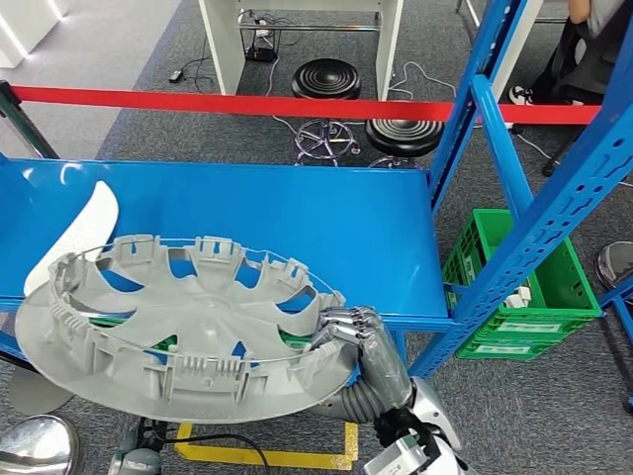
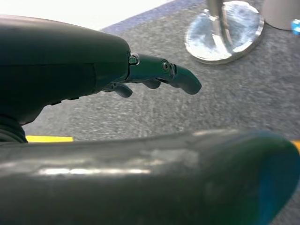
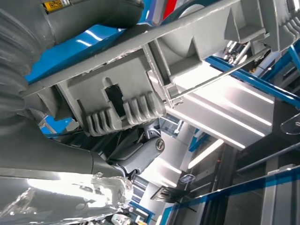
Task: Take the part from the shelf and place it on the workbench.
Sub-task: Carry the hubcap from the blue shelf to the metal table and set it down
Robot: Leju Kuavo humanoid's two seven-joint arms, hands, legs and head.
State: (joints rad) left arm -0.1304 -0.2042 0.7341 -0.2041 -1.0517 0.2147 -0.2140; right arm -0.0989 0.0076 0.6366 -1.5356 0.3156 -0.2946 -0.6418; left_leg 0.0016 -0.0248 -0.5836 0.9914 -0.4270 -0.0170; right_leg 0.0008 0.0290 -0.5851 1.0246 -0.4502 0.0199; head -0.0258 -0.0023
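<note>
The right robot hand [image 1: 357, 332] grips the rim of the grey wheel-cover part [image 1: 179, 322], which is held tilted, overhanging the near edge of the blue shelf [image 1: 358, 223]. The left robot hand [image 2: 155, 77] hangs over the floor, fingers loosely extended, holding nothing. The blue shelf's worktop can be made out.

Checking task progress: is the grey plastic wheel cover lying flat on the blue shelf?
No, the grey plastic wheel cover is tilted, gripped at its rim by the right hand.
</note>
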